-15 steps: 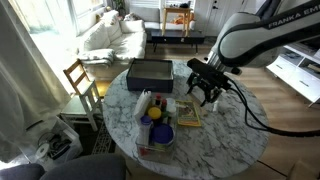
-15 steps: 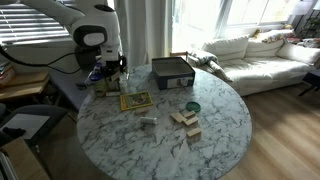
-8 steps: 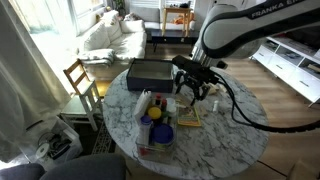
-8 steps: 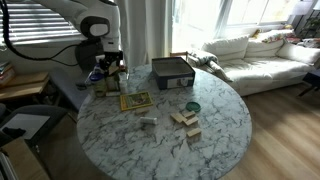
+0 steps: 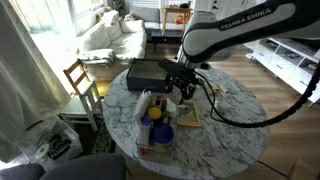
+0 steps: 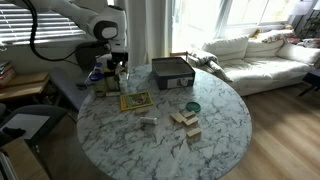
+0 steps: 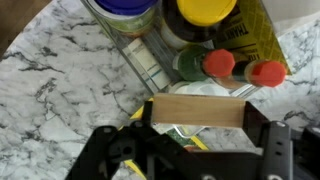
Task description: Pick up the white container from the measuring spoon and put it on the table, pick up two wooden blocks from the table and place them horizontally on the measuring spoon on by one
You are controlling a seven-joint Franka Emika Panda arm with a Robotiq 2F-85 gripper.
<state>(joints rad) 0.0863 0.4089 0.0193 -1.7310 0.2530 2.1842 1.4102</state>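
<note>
My gripper (image 7: 200, 118) is shut on a pale tan wooden block (image 7: 198, 110), held horizontally between the two black fingers. In the wrist view a translucent rounded rim (image 7: 186, 133), which looks like the measuring spoon, shows just beneath the block. In both exterior views the gripper (image 5: 183, 88) (image 6: 111, 72) hangs low over the table beside the colourful items. More wooden blocks (image 6: 185, 119) lie in a small pile on the marble. A tiny whitish piece (image 6: 148, 121) lies alone near them; I cannot tell whether it is the white container.
A black box (image 5: 150, 72) (image 6: 172, 72) stands at the table's rim. A flat yellowish box (image 5: 188, 112) (image 6: 135, 100) lies near the gripper. Jars and bottles with blue, yellow, green and red caps (image 7: 218, 63) crowd the area ahead. A small teal dish (image 6: 192, 106) is mid-table.
The arm has shifted a little towards the black box and the colourful items, with the wooden block in the gripper. The blocks on the marble have not moved.
</note>
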